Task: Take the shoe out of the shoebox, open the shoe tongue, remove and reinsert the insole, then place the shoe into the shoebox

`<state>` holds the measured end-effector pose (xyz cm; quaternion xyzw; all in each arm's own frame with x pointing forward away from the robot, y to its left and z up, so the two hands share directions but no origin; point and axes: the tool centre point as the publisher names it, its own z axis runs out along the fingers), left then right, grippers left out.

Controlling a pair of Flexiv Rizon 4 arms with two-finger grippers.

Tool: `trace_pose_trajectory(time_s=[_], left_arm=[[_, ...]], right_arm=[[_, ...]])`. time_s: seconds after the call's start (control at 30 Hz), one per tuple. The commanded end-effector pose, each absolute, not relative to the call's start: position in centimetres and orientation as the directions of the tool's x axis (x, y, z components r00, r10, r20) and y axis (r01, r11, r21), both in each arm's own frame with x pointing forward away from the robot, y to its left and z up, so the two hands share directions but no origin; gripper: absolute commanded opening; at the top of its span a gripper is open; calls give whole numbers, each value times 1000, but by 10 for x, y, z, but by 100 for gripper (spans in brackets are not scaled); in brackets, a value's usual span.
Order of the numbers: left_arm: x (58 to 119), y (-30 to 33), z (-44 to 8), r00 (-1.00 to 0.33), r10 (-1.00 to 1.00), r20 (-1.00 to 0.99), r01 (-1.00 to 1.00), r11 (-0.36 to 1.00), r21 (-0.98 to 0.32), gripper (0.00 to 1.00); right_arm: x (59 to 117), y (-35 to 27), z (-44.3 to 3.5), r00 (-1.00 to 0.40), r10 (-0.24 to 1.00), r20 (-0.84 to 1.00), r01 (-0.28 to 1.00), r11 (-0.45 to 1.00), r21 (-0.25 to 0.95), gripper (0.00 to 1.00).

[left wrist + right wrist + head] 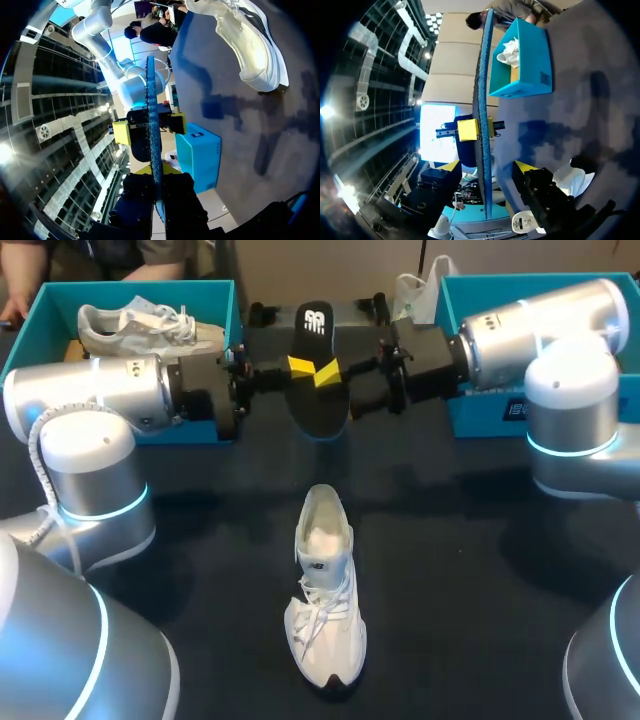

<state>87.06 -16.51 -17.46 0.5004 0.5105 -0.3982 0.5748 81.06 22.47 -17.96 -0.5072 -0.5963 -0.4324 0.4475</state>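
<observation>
We hold the insole [318,405] aloft in the left claw [154,172]; the right claw [487,166] straddles it wide, presumably for handover.

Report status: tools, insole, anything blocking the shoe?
Left tool shut on insole, held above table. Right tool open, fingers either side of insole. Shoe upright on table, nearer the robot; nothing between it and insole.

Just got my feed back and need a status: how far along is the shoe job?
Done: white mesh shoe out on the black table, black foam insole removed. In hand: left gripper holds the insole, right gripper open around it. Left: reinsert it, box the shoe.
</observation>
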Motion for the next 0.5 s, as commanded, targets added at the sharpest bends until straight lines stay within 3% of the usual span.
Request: trace_pose_trajectory(time_s=[0.03, 0.33, 0.5], left_arm=[[870, -167, -175, 166, 50, -985, 968, 182, 173, 0], [867, -165, -174, 182, 50, -982, 966, 175, 188, 0], [866, -165, -174, 184, 48, -982, 968, 165, 189, 0]], right_arm=[[810, 228, -182, -82, 215, 973, 993, 105, 61, 65], [808, 228, -182, -85, 213, 973, 993, 97, 65, 40], [810, 227, -182, -85, 212, 974, 994, 90, 67, 42]])
